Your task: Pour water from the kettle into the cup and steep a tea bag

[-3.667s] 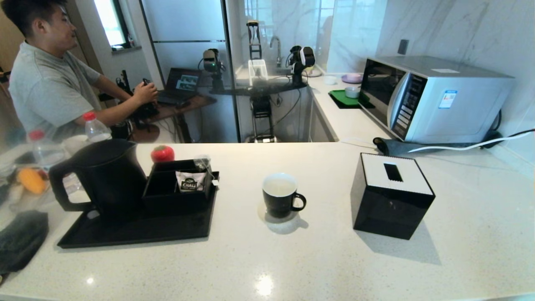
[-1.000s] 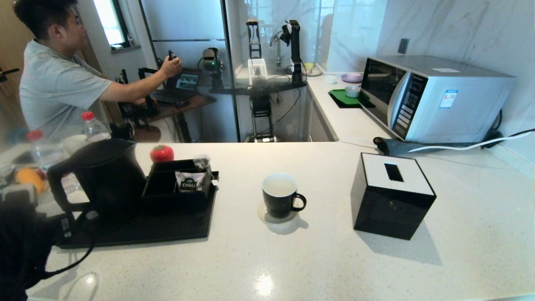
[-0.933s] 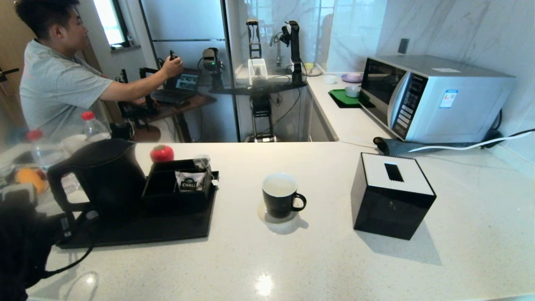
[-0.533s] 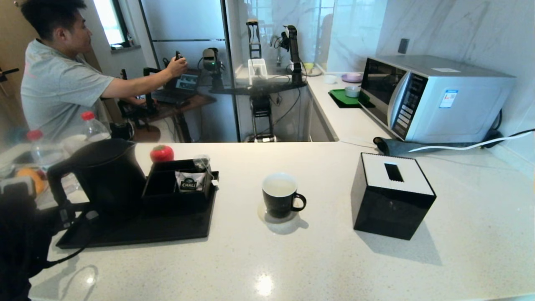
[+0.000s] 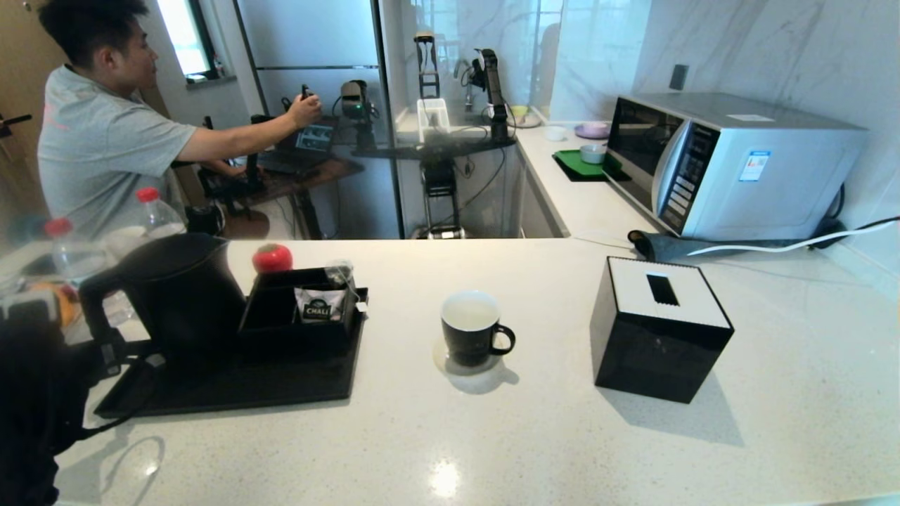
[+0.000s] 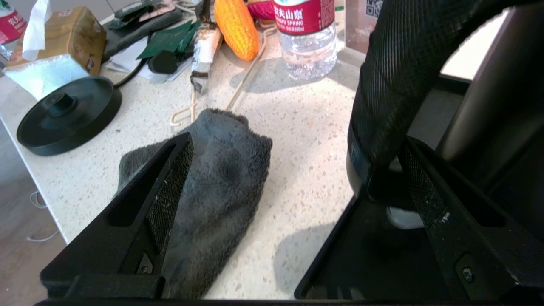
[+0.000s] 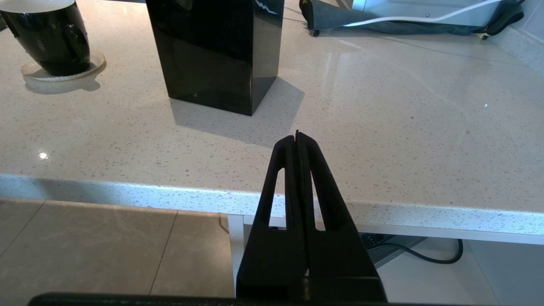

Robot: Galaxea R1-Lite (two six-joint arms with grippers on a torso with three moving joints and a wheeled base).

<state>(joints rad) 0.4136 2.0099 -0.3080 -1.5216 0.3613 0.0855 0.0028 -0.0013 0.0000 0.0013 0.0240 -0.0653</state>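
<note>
the right gripper (image 7: 296,138), fingers pressed together, hangs off the white speckled counter's (image 5: 492,436) near edge. the left gripper (image 6: 293,170), fingers spread wide, straddles the loop handle of the large matte black kettle (image 5: 179,292) on a black tray (image 5: 232,390). beyond, the small black white-lined cup (image 5: 471,329) stands mid-counter.

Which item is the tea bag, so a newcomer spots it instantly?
On the black tray at the counter's left, a black compartment box stands right of the kettle. The tea bag sits at the box's right end: translucent mesh, not the white printed CHALI sachet.
</note>
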